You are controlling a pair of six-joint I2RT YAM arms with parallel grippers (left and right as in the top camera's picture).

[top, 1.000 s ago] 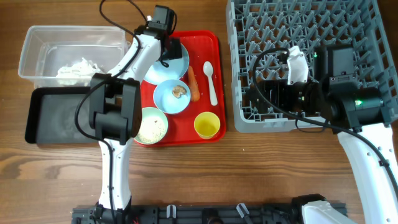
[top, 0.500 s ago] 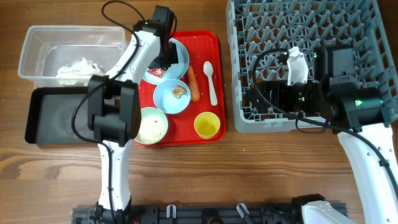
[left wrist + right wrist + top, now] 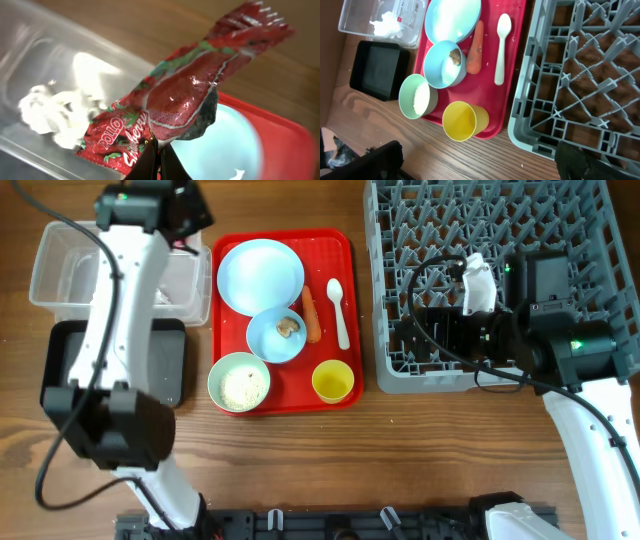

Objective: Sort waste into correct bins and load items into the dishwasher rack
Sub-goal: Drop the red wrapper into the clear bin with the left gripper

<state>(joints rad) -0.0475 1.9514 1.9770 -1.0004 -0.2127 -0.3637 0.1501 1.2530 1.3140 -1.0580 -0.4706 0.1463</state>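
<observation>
Red-and-white wrapper (image 3: 175,100) pinched in left gripper (image 3: 159,161) jaws, hanging over clear tub (image 3: 30,55); crumpled white tissue (image 3: 50,112) lying inside tub. Right gripper (image 3: 480,165) jaws wide, empty, well right of tub, above grey rack (image 3: 580,75).

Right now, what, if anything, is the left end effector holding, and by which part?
The left end effector holds the red-and-white wrapper, pinched at its lower edge, with both ends sticking out free.

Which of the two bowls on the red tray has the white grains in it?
The pale green bowl, at the tray's front left; the light blue bowl holds only a small brown bit.
</observation>
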